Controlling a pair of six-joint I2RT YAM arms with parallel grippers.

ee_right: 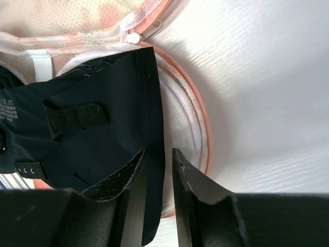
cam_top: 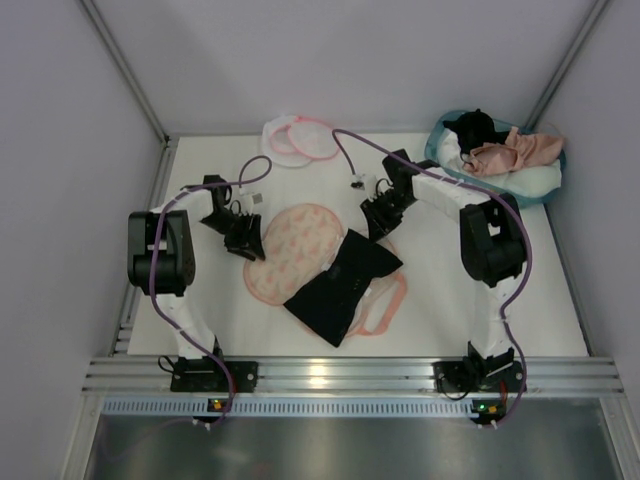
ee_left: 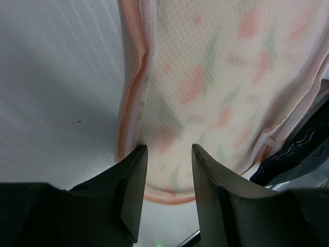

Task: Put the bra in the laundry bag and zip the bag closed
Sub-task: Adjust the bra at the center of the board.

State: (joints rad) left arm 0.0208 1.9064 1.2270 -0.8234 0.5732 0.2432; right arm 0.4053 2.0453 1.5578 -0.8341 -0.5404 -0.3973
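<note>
Seen from above, a white bench carries two robot arms mounted at its near edge.

At the left, the left pincer hovers at the left rim of the laundry bag, an orange-printed mesh piece. This piece is peanut-shaped with pink trim and lies flat at the middle of the bench. The left wrist view shows the fingers standing apart, released, with nothing between them and the trimmed edge just beyond the tips.

At the back of the bench, behind the printed piece and apart from both arms, lies another bag. It is a small round white mesh pouch with a pink rim, its two disc halves overlapping.

The bra, a black garment, lies diagonally across the right half of the printed piece.

The right pincer sits at the upper right corner of the black garment. In the right wrist view its fingers stand narrowly apart astride the garment's stitched hem. Whether they pinch the cloth cannot be told. Under the garment, a pink zipper rim curves around white mesh, with a small white zipper pull at the top.

In the far right corner stands a teal basket. A salmon pink garment lies crumpled on top of it, beside a black item and over white cloth.
</note>
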